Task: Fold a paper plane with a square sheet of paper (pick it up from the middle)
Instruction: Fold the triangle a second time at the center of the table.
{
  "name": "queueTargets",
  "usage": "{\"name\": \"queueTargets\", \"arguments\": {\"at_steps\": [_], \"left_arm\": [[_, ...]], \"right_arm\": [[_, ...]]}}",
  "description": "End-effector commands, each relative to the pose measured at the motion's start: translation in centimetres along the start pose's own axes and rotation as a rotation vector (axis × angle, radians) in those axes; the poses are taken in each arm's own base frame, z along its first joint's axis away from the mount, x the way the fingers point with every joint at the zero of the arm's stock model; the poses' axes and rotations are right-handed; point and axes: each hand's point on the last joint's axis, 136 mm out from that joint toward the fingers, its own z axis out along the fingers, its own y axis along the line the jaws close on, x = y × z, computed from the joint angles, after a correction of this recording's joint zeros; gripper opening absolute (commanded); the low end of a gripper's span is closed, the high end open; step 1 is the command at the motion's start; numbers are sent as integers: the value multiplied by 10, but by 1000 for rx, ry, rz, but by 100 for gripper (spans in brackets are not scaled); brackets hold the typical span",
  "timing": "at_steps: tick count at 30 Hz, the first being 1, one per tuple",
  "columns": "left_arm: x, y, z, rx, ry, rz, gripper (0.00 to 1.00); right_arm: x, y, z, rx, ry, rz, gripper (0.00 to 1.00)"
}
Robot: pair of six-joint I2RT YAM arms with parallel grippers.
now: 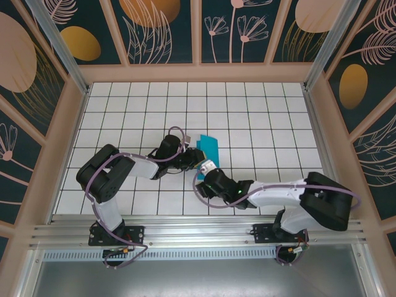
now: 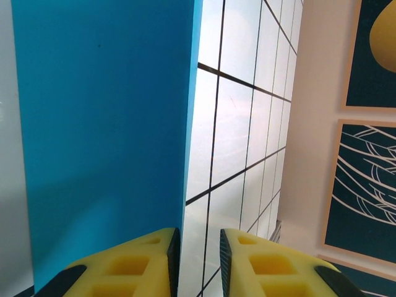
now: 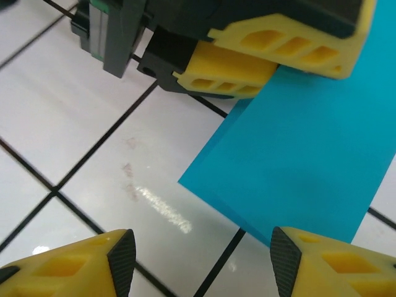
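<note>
The square sheet of paper (image 1: pixel 208 146), teal-blue and folded to a narrow strip, lies on the white tiled table near its middle. In the left wrist view the paper (image 2: pixel 105 124) fills the left half, and its long edge runs down to my left gripper's (image 2: pixel 199 238) left finger. The jaws stand a narrow gap apart with bare tile between them. My left gripper (image 1: pixel 192 159) sits at the paper's near left edge. Its yellow fingers (image 3: pixel 229 74) overlap the paper (image 3: pixel 309 148) in the right wrist view. My right gripper (image 3: pixel 201 247) is open wide over bare tile, just short of the paper's near corner.
Both arms reach in from the near edge and meet at mid-table, with the right gripper (image 1: pixel 207 166) close beside the left one. Wooden-framed patterned walls (image 1: pixel 198 37) enclose the table on three sides. A faint smudge (image 3: pixel 161 204) marks the tile in front of the right gripper.
</note>
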Motion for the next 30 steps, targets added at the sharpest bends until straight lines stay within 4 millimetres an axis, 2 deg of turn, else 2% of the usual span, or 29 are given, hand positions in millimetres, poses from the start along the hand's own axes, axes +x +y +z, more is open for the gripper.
{"name": "queueTargets", "arguments": {"at_steps": [1, 6, 8, 11, 14, 22, 26, 30], "left_arm": [[2, -18, -2, 47, 5, 17, 28], [1, -18, -2, 46, 3, 18, 28], [1, -16, -2, 43, 4, 13, 28], [1, -18, -3, 45, 1, 14, 28], [0, -18, -3, 42, -3, 11, 29], [-2, -13, -4, -7, -11, 18, 31], [-8, -9, -7, -59, -44, 32, 36], [-20, -5, -13, -138, -100, 45, 45]], "right_arm": [[-27, -14, 4, 177, -83, -95, 62], [-29, -13, 17, 209, -96, -137, 61], [-31, -15, 18, 241, -102, -144, 57], [-34, -17, 16, 251, -128, -137, 45], [-36, -16, 12, 234, -152, -129, 29], [-33, -15, 11, 209, -134, -126, 2], [-30, -16, 11, 161, -116, -73, 0], [-31, -18, 9, 62, -105, 12, 0]]}}
